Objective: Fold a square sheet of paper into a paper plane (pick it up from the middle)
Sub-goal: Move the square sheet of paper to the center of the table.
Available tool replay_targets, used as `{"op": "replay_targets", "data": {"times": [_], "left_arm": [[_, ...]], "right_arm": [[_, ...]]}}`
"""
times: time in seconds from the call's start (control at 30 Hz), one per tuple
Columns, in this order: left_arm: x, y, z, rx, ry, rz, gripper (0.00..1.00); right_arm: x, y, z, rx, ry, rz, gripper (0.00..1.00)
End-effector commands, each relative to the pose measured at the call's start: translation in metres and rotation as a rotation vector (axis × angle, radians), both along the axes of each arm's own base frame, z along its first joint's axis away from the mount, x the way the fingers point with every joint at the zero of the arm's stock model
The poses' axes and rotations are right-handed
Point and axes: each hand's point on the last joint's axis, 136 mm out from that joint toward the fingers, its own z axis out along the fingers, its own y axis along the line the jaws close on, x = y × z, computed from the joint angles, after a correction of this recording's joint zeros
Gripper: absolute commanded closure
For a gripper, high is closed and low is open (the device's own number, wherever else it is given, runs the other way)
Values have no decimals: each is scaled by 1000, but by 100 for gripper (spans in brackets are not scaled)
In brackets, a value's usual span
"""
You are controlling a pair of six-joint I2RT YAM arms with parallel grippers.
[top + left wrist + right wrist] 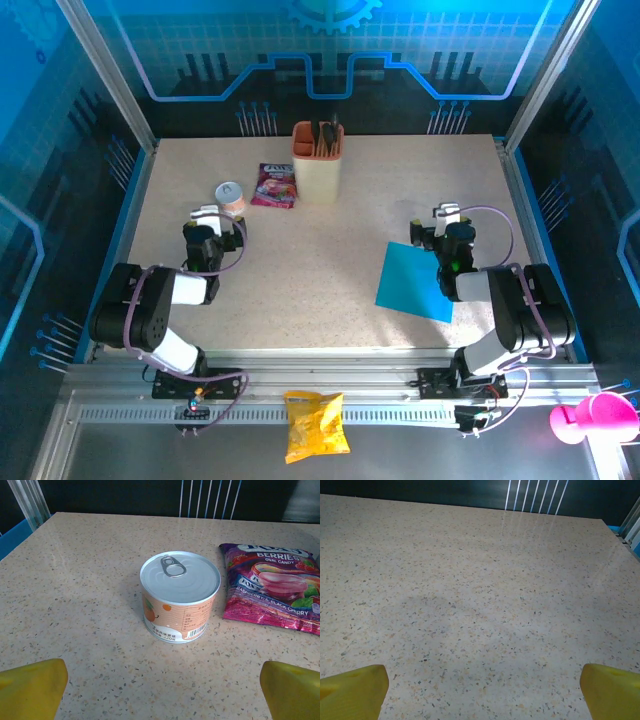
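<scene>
The square sheet of paper (412,282) lies flat on the counter (300,270), its right edge overlapped by the right arm. The right hand (447,214) and the left hand (207,213) both stand wide open and empty, with a ring-pull can (180,596) just ahead of the left one.

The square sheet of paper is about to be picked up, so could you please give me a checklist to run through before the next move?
1. Square sheet of paper lies flat and unfolded: ok.
2. Right gripper open and empty: ok.
3. Left gripper open and empty: ok.
4. Right gripper above the sheet's middle: not ok; it faces bare table beyond the sheet.
5. Sheet apart from the can, candy packet and beige cup: ok.
6. Sheet's right edge free: cannot tell; the right arm covers it from above.
</scene>
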Motion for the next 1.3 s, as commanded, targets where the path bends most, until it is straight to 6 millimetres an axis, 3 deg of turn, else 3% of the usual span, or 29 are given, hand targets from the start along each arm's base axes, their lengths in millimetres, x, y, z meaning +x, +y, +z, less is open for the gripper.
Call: {"op": "replay_targets", "data": {"times": [0.0,1.07,1.27], "left_arm": [[0,1,1,-13,-17,13,0],[0,1,1,-14,-16,12,0],[-2,-5,11,11,-32,0,0]], "right_arm": [[2,4,8,4,-37,1,1],[2,3,7,22,-31,12,1],[-3,-2,20,25,-42,-18,1]]}}
